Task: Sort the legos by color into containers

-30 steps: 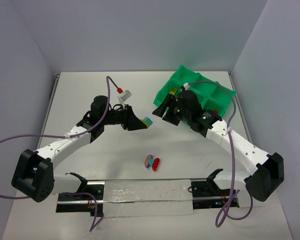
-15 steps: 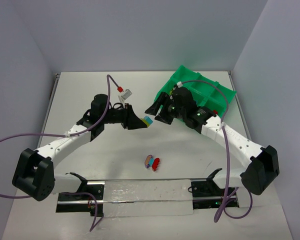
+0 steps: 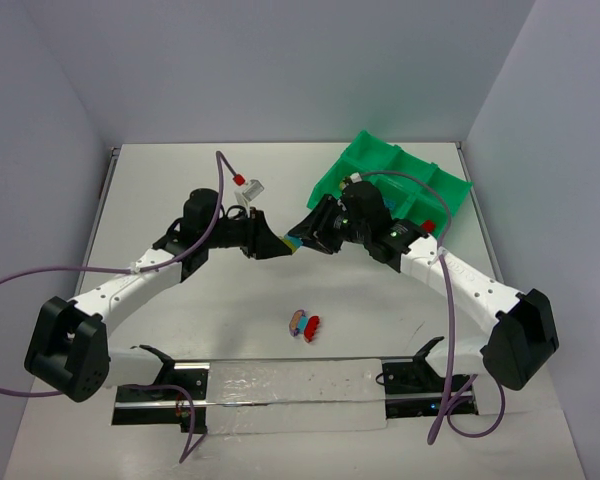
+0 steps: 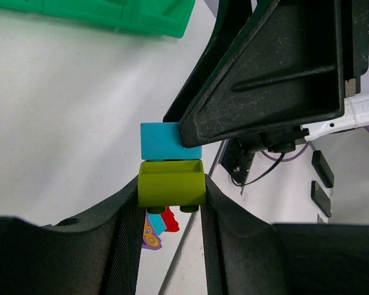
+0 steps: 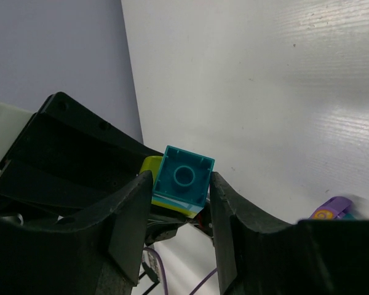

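Two bricks, joined. Left pincer (image 4: 171,192) pinches one yellow brick (image 4: 171,182). Right pincer (image 5: 181,184) pinches one cyan brick (image 5: 184,176) stacked on it. One green tray (image 3: 380,160) lies behind the right pincer. One loose clump (image 3: 303,323) lies base-side of both pincers.

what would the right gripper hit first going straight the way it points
The cyan brick already sits between the fingers of the right gripper; next, probably the olive brick stuck to it, held by the left gripper.

Left tool (image 3: 287,243) and right tool (image 3: 303,235) meet, both gripping.
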Controlling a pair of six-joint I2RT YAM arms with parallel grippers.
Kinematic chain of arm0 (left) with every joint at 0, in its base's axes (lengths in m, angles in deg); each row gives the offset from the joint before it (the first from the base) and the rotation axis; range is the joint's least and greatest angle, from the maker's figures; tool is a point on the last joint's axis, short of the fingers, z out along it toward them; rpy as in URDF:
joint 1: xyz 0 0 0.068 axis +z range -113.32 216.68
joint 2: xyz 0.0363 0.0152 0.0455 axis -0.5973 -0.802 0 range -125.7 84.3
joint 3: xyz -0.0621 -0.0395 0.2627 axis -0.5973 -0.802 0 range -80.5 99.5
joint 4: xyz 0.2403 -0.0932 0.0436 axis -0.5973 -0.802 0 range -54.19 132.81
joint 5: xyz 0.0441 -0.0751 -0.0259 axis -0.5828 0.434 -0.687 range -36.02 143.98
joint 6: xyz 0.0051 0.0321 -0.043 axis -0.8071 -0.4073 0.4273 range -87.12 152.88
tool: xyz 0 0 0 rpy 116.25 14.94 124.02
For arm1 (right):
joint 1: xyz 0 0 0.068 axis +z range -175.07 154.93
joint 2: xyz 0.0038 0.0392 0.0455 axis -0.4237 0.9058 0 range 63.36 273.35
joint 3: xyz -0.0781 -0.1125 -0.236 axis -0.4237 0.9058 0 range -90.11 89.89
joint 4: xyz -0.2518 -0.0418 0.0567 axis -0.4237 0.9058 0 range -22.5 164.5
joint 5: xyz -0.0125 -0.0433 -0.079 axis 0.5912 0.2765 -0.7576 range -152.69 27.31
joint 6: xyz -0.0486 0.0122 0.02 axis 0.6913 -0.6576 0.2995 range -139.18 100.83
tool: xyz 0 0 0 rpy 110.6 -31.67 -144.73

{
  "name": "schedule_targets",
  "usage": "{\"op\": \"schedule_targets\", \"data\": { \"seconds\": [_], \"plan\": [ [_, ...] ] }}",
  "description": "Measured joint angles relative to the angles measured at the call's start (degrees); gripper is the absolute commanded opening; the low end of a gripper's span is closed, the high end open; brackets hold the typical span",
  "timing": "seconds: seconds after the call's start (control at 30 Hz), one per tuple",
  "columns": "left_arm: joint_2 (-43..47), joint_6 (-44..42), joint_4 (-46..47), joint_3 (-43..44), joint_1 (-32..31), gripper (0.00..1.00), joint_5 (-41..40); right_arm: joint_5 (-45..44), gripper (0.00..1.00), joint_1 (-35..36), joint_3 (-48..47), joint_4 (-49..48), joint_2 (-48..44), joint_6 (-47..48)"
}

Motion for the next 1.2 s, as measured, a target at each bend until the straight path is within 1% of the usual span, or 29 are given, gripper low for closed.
{"op": "schedule_targets", "data": {
  "seconds": [0.13, 0.2, 0.27, 0.33, 0.6, 0.8, 0.9, 1.0, 1.1, 1.2],
  "plan": [
    [0.02, -0.64, -0.21, 0.04, 0.04, 0.0, -0.51, 0.08, 0.35, -0.02, 0.16, -0.41, 0.12, -0.78],
    [0.02, -0.89, -0.5, 0.12, 0.04, 0.0, -0.86, 0.1, 0.22, -0.05, 0.47, -0.97, 0.23, -1.3],
    [0.02, -1.34, -1.16, 0.24, 0.04, 0.0, -1.44, 0.17, 0.05, -0.07, 1.04, -1.88, 0.33, -1.89],
    [0.08, -1.71, -1.71, 0.32, 0.04, 0.0, -1.88, 0.22, 0.0, -0.07, 1.15, -2.21, 0.56, -2.23],
    [1.05, -2.85, -3.18, 0.91, -0.19, 0.0, -3.88, 0.71, 0.0, -1.77, 1.16, -2.37, 0.16, -2.24],
    [1.94, -3.43, -4.3, 0.91, 0.3, 0.0, -6.98, 0.49, 0.0, -8.0, 1.31, -1.68, -4.27, -1.7],
    [2.04, -3.46, -4.83, 0.91, 0.3, 0.0, -7.64, -0.39, 0.0, -9.8, 1.31, -1.31, -5.41, -0.82],
    [2.26, -3.35, -5.28, 0.91, 0.48, 0.0, -8.88, -3.98, 0.0, -10.61, 0.97, 1.82, -5.54, 2.3],
    [2.49, -2.48, -6.71, 1.15, 1.3, 0.0, -11.61, -10.83, 0.0, -10.68, -1.17, 7.63, -4.9, 6.87],
    [1.82, -1.25, -10.12, 2.9, 2.05, 0.0, -14.93, -18.41, 0.0, -10.83, -4.4, 10.91, -3.4, 11.62]
  ]
}}
